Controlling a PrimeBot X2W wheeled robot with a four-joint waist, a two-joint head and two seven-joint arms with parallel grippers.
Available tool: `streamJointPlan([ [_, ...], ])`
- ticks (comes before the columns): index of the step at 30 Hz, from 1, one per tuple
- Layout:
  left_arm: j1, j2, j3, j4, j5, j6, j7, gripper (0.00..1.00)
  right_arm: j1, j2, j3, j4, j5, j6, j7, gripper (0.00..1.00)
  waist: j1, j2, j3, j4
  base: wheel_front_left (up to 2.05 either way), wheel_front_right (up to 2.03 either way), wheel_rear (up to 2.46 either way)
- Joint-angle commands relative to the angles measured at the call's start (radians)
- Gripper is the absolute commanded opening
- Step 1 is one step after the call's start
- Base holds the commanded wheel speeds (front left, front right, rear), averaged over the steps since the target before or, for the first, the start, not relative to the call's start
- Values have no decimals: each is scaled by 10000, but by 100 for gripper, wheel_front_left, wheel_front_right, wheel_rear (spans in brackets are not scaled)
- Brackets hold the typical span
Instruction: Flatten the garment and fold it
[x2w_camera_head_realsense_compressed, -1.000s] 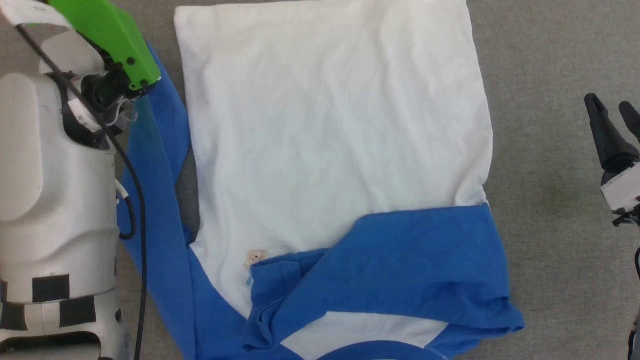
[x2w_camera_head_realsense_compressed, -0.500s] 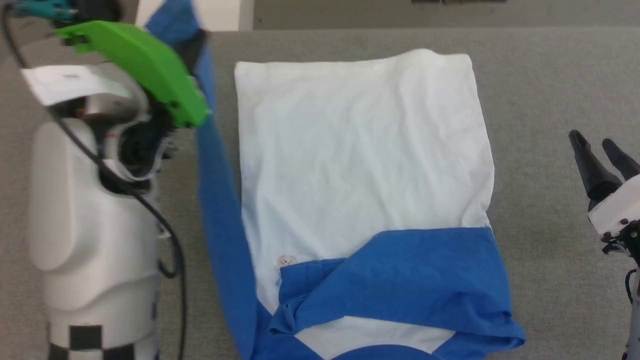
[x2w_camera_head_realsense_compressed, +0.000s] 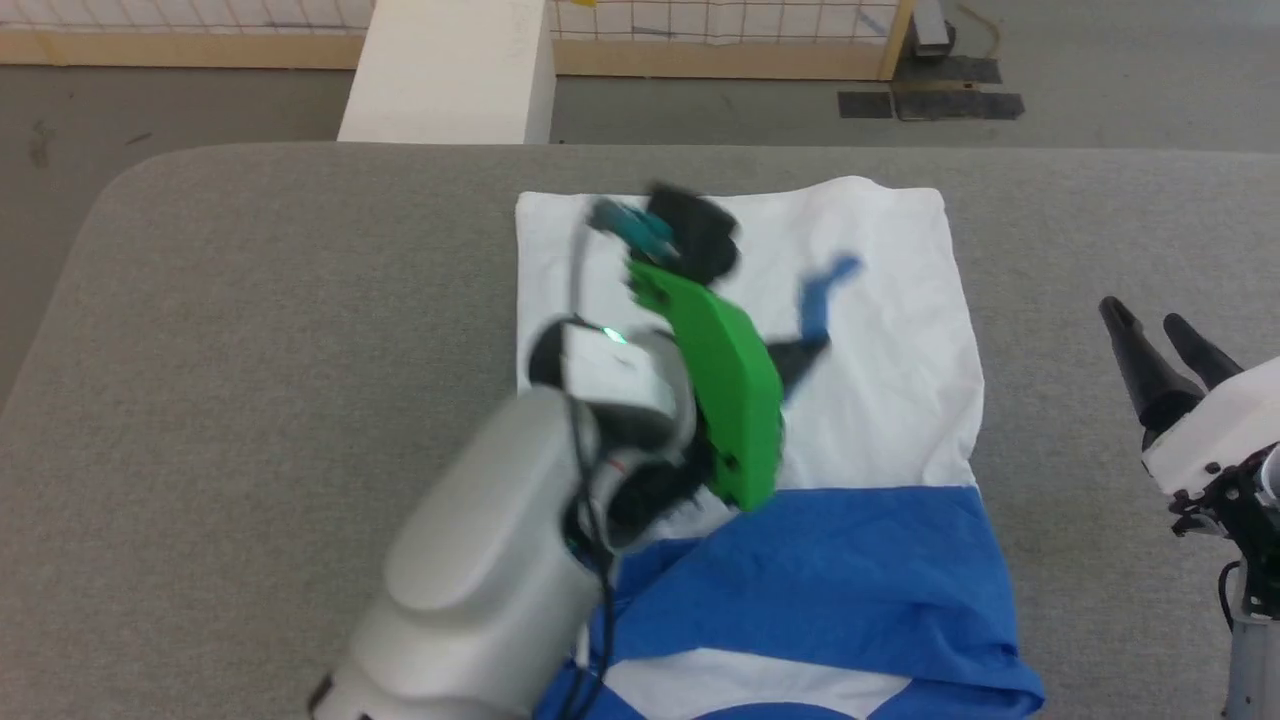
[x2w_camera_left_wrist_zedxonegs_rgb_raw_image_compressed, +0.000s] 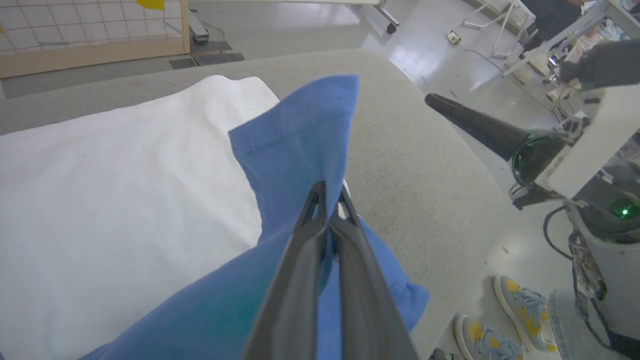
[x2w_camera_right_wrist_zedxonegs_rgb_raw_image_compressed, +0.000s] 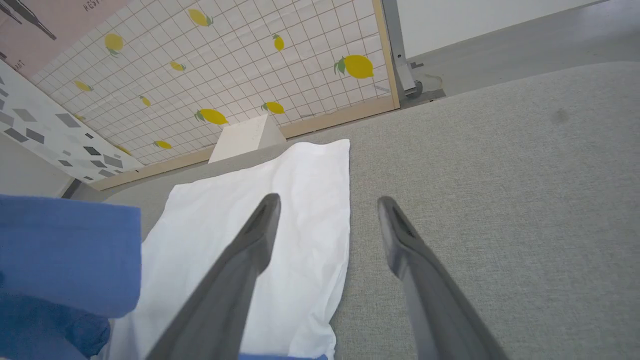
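light: bright, even | shadows: faint | motion blur: left gripper (x2w_camera_head_realsense_compressed: 805, 352) | wrist edges: bowed

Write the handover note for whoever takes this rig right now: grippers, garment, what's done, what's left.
Left gripper: shut on a blue sleeve of the garment, holding it lifted above the white body.
Right gripper: open, holding nothing, over the table to the right of the garment.
Garment: white body spread flat on the table.
Done: the other sleeve lies folded across the near end.
Left: lay the held sleeve on the body, release it, then probably fold the body.
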Motion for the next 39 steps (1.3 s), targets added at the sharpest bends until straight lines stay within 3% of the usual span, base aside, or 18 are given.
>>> streamJointPlan([
  [1, 232, -36, -530, 311, -188, 125, -227, 0, 158, 52, 23, -11, 20, -13, 37, 100, 0, 0, 109, -321, 0, 0, 0],
  [8, 323, -38, -3208, 2017, -1155, 602, -1223, 0, 183, 27, 82, 90, 98, -13, 8, 100, 0, 0, 348, -908, 0, 0, 0],
  [13, 361, -38, -4700, 2856, -1513, 692, -1120, 0, 254, -27, 19, 164, 140, -13, -58, 100, 0, 0, 389, -1062, 0, 0, 0],
  [14, 375, -38, -4924, 2939, -1667, 702, -1083, 14, 262, -33, 18, 188, 146, -13, -76, 100, 0, 0, 384, -1071, 0, 0, 0],
  [15, 380, -38, -5048, 2968, -1814, 704, -1093, 78, 272, -28, 19, 201, 143, -13, -91, 100, 0, 0, 374, -1075, 0, 0, 0],
  [16, 371, -38, -5141, 2983, -1998, 743, -1153, 100, 283, -14, 19, 219, 142, -13, -104, 100, 0, 0, 354, -1069, 0, 0, 0],
  [23, -174, -39, -5356, 2581, -2860, 711, -886, 100, 382, 35, -7, 409, 127, -13, -183, 100, 0, 0, -44, -721, 0, 0, 0],
  [29, -378, 132, -4351, 1598, -3700, 715, -882, 100, 566, 152, 21, 510, 141, -13, -209, 100, 0, 0, -554, -265, 0, 0, 0],
  [32, -481, 467, -3190, 1035, -3887, 910, -1806, 100, 593, 203, 47, 496, 150, -13, -174, 100, 0, 0, -698, -97, 0, 0, 0],
  [39, -413, 1757, -1110, 963, -3139, 1287, -4608, 100, 348, 222, 341, 374, 40, -13, -137, 100, 0, 0, -567, -29, 0, 0, 0],
])
